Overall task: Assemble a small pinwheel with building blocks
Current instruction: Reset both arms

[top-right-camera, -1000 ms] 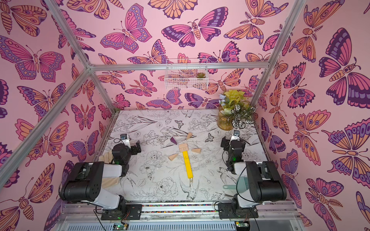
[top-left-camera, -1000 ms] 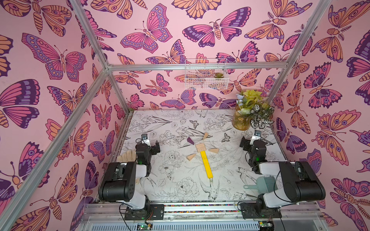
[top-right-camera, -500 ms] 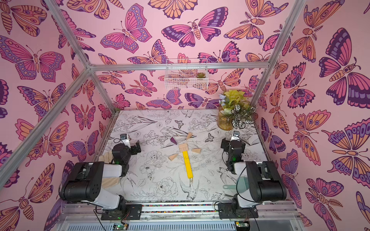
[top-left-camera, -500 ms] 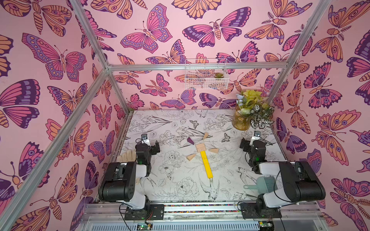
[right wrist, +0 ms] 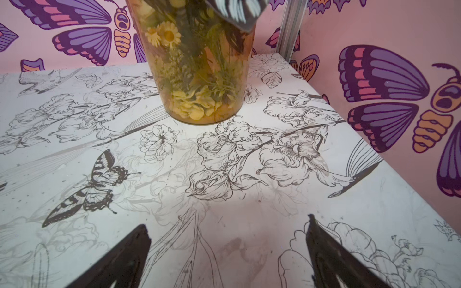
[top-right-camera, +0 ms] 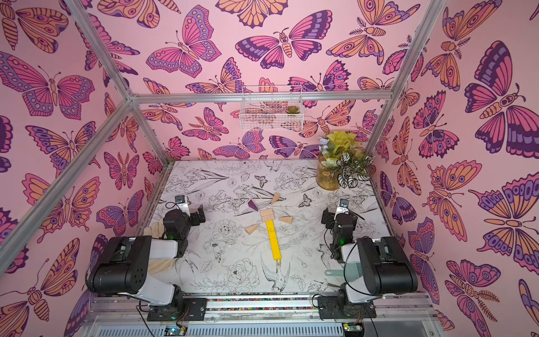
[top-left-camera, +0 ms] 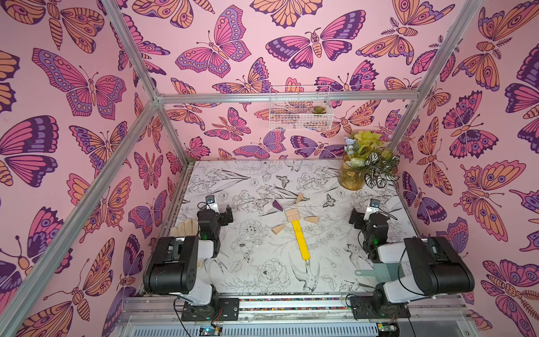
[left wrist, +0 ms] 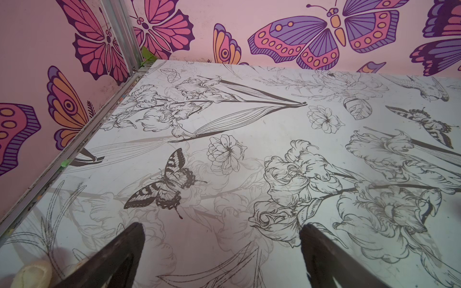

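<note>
In both top views the flat pinwheel of wooden blocks [top-left-camera: 293, 221] lies mid-table on the flower-printed white tabletop [top-left-camera: 248, 181], well apart from both arms. Its long yellow stem [top-left-camera: 300, 239] sets the long axis: the tan square hub [top-right-camera: 267, 216] is at the far end, and the stem runs back toward the robot's base, slanting slightly to its right. The dark purple wedge [top-left-camera: 277, 204] and far tan wedge [top-left-camera: 299, 198] sit apart from the hub (loose, nothing pins them), so an arm crossing the centre low could, I judge, scatter blades or skew the stem. The left gripper [top-left-camera: 226, 212] and right gripper [top-left-camera: 356, 217] flank it.

In the left wrist view, black fingers [left wrist: 129, 244] stand wide over bare table, empty, with a beige glove tip [left wrist: 32, 274] beside them.

In the right wrist view, the fingers [right wrist: 321, 244] are likewise wide and empty. They face an amber glass vase of flowers [right wrist: 199, 94], which a careless forward reach might tip.
</note>
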Controlling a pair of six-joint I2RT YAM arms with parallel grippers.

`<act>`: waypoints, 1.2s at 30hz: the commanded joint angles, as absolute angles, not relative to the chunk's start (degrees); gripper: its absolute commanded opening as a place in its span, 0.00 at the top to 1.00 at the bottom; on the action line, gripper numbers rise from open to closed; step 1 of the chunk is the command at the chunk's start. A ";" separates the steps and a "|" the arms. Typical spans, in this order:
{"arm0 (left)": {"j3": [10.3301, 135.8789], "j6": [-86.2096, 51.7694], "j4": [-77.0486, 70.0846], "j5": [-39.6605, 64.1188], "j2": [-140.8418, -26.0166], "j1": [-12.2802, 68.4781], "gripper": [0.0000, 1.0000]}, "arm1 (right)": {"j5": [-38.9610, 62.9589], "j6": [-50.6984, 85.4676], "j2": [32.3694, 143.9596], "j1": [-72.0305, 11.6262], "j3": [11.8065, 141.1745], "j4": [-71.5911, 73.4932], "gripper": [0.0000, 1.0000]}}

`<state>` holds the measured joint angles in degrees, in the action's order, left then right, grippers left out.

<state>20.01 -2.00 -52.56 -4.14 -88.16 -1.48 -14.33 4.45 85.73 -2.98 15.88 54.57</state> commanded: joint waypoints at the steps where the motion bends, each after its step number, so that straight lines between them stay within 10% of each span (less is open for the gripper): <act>1: 20.48 -2.48 -52.41 -4.75 -88.26 -1.41 0.00 | -13.14 4.03 86.26 -2.60 22.96 46.18 0.01; 36: 20.56 -2.53 -52.48 -4.75 -88.31 -1.41 0.00 | -12.83 4.19 85.27 -2.11 16.98 56.59 0.01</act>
